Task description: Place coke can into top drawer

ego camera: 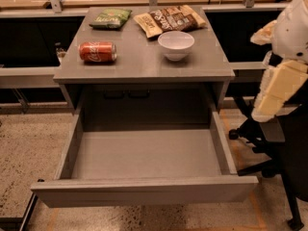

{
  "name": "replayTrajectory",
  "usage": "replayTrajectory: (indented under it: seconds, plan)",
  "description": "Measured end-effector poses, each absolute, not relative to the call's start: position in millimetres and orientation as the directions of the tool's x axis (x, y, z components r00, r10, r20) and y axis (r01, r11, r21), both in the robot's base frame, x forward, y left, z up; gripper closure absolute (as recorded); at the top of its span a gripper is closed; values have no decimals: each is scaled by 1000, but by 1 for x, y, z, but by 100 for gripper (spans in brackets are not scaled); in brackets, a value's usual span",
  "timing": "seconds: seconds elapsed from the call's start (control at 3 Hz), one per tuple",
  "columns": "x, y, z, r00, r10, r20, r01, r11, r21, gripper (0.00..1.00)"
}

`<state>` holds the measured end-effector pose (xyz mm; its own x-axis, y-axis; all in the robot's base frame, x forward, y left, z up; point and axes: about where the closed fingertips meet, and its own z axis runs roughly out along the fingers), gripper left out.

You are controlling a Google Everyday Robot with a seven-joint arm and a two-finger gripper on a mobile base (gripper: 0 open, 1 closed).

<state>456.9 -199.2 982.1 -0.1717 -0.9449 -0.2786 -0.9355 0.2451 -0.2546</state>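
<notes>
The coke can (97,51) is red with white script and lies on its side on the left part of the grey table top (139,61). The top drawer (144,155) is pulled fully open below the table top; its grey tray holds nothing and its flat front panel (144,191) faces me. My white gripper and its cream fingers show at the right edge, beside the table and well right of the can. My gripper is open.
A green snack bag (110,18) and a brown snack bag (168,19) lie at the back of the table. A white bowl (176,44) stands right of centre. A dark chair base (260,148) stands on the speckled floor to the right.
</notes>
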Motion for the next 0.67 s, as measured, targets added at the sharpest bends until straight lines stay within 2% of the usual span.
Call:
replayTrajectory:
  seconds: [0.67]
  plan:
    - [524, -119, 1008, 17, -883, -468, -957, 121, -263, 0]
